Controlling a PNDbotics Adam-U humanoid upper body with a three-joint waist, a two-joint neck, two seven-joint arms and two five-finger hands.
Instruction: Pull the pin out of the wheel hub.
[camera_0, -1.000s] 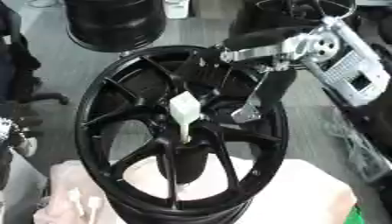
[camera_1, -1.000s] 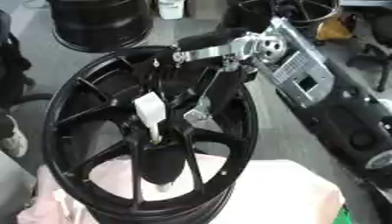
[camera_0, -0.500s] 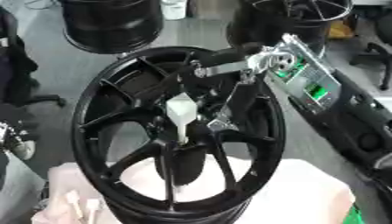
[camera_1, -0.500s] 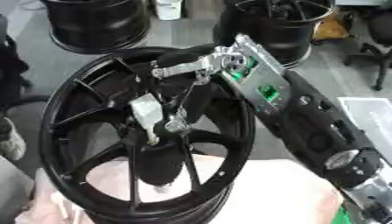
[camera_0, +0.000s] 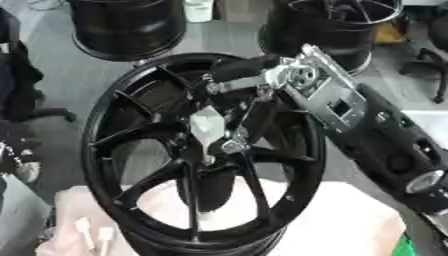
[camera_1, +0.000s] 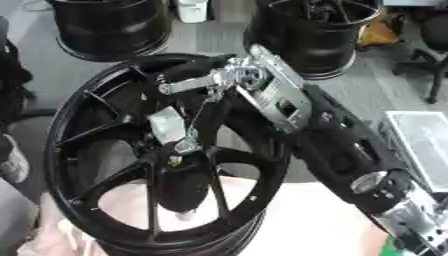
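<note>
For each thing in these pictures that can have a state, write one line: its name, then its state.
wheel hub: lying flat, face up, on a pale cloth.
pin: still seated at the hub's centre, pale head showing.
right hand: reaching over the rim, fingers down beside the pin; grip cannot be told.
left hand: not in view.

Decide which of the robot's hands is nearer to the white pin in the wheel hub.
Right. The right hand reaches over the wheel, its fingers coming down beside the pin at the hub. The left hand shows in neither view.
</note>
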